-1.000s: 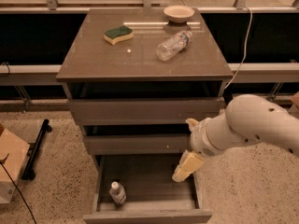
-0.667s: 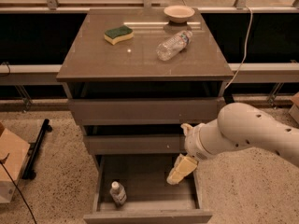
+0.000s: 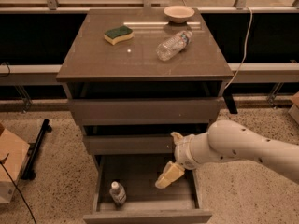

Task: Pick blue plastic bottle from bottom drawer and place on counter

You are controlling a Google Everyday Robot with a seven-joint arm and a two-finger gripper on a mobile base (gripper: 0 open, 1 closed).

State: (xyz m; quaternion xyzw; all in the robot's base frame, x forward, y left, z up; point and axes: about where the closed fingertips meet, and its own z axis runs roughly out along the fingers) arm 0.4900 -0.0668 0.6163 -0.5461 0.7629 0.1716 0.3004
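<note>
Step in hand: approach to the pick. Nothing is held yet.

The bottom drawer (image 3: 147,215) is pulled out. The small bottle (image 3: 117,192) is seen on its floor, in the front left part, close to the left wall. It appears to stand upright; this is judged, not certain. The gripper (image 3: 167,160) hangs over the right half of the drawer, well apart from the bottle and above it. The two cream fingers (image 3: 169,175) are spread wide, with nothing between them. The white arm (image 3: 243,146) enters from the right.

Next move, as judged: the gripper is to be carried left and lowered until the fingers straddle the bottle body below the cap. Care is called for near the left wall, where little room is left for a finger. A lift and a transfer to the worktop (image 3: 140,59) are then needed.

Bottle appearance: short, stubby, pale translucent body, white screw cap. A light, slippery object that may tip if nudged is assumed.

Noted on the worktop: a sponge (image 3: 118,34), a bowl (image 3: 179,13) and a longer clear bottle (image 3: 174,45) lying on its side. Free surface is seen at the front.
</note>
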